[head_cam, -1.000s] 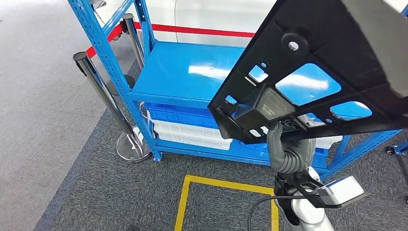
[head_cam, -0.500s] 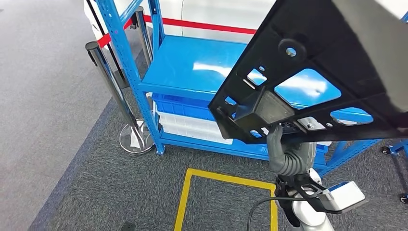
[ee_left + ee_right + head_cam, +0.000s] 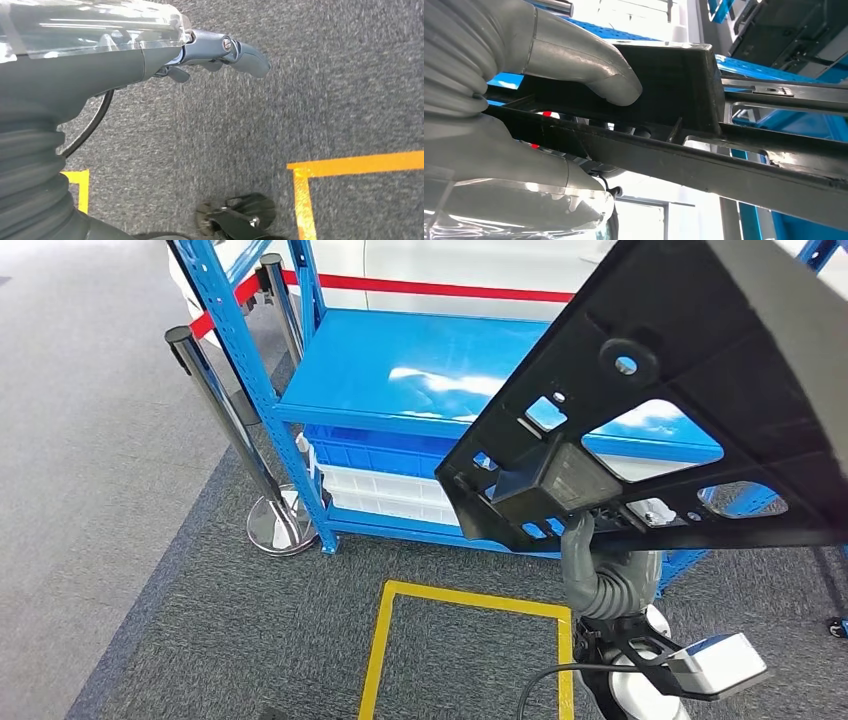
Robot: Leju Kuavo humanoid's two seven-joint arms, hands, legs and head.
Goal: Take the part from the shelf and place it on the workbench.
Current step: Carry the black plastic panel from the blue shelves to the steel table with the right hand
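The part [image 3: 700, 410] is a large black plastic panel with cut-out openings, held up close in front of the head camera and tilted. My right hand [image 3: 592, 565] grips it from below at its lower edge. In the right wrist view the grey thumb [image 3: 589, 65] presses on a boxy section of the black part [image 3: 674, 85], with the fingers under its rim. My left hand [image 3: 220, 50] hangs over the grey carpet, fingers stretched out and holding nothing.
A blue steel shelf [image 3: 400, 370] stands ahead, with blue and white bins [image 3: 380, 490] on its lower level. A chrome stanchion [image 3: 230, 430] with a red belt [image 3: 430, 287] stands at its left. A yellow tape square [image 3: 385, 640] marks the carpet.
The whole picture has shifted, so the camera has moved in front of the shelf. The part stays gripped in my right hand and sits slightly lower in the view.
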